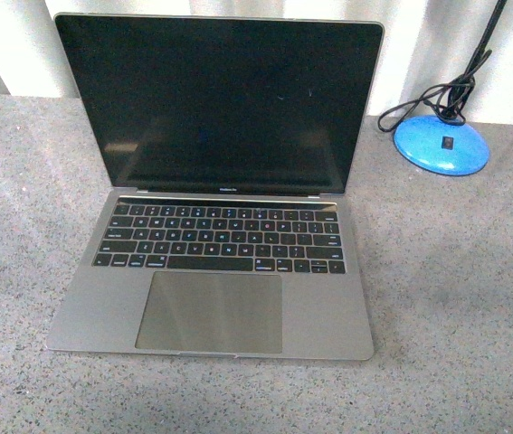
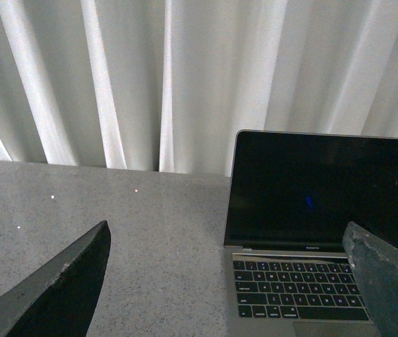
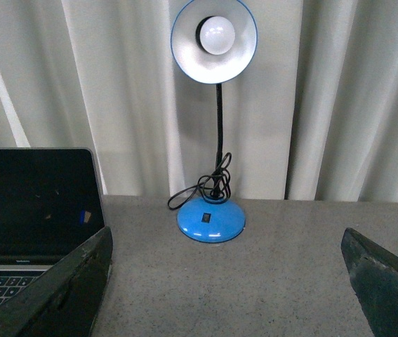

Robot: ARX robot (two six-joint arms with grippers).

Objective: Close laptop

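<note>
The grey-silver laptop (image 1: 211, 271) lies open in the middle of the grey speckled table, its dark screen (image 1: 223, 99) upright and leaning slightly back, black keys and large trackpad facing me. Neither arm shows in the front view. In the left wrist view the laptop (image 2: 304, 281) sits ahead and to one side of my open left gripper (image 2: 230, 281), whose dark fingers (image 2: 65, 281) are spread wide with nothing between them. My right gripper (image 3: 227, 281) is also open and empty over bare table, with the laptop's screen (image 3: 34, 203) at one edge of that view.
A blue desk lamp with a round base (image 1: 441, 145) and a coiled black cord (image 1: 428, 104) stands at the back right of the table. In the right wrist view the lamp's base (image 3: 210, 219) and head (image 3: 214, 41) face me. White curtains (image 2: 149, 77) hang behind the table.
</note>
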